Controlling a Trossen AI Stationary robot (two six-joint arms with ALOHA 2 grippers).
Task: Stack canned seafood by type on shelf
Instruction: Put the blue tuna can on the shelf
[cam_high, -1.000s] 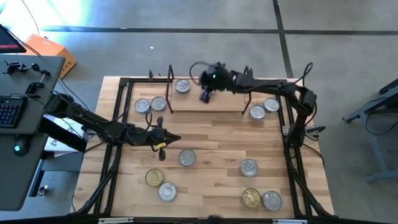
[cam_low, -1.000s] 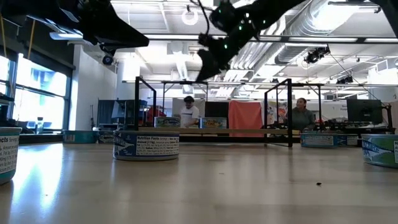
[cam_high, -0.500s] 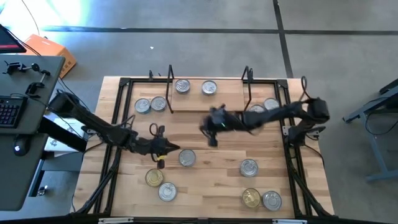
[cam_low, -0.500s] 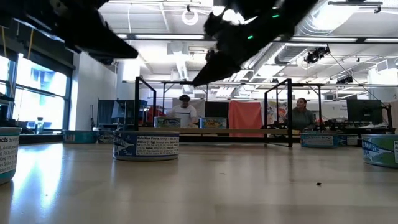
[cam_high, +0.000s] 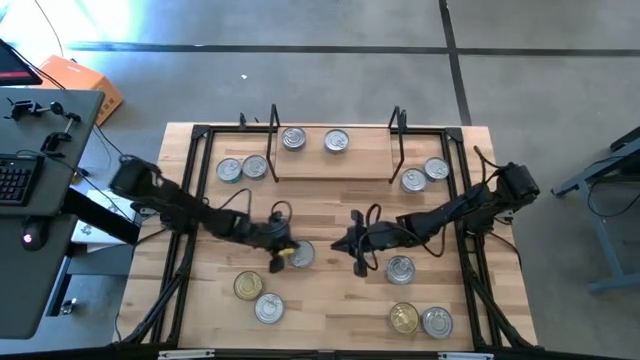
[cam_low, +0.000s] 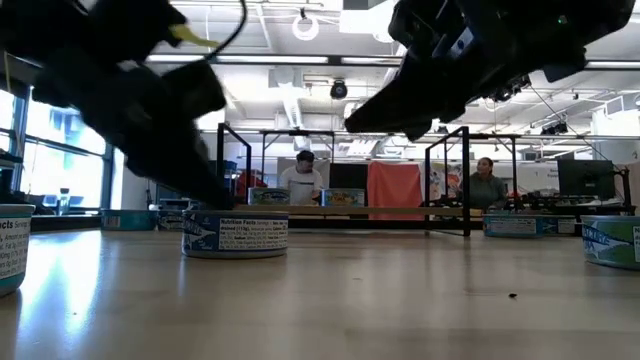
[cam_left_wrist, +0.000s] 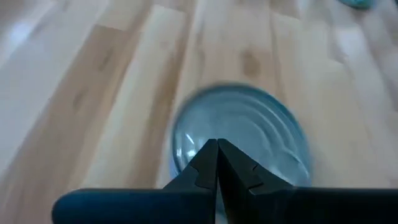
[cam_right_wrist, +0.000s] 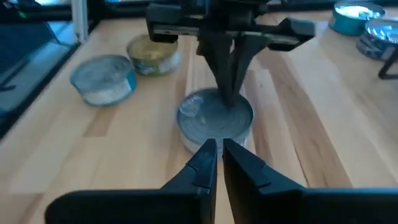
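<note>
Now both grippers, left (cam_high: 283, 250) seemingly touching, flank the middle can (cam_high: 301, 254).

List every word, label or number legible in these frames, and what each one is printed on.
"Nutrition Facts": on the side label of the can in the middle of the low view; the finer print beneath is too small to read.
"...cts": cut-off word on the can at the left edge of the low view.
Labels on the cans at the right edge are unreadable.
Can lids in other views show no readable text.

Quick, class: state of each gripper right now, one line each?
Left gripper: shut, holding nothing, tips over the silver can.
Right gripper: shut, holding nothing, facing that same can.
</note>
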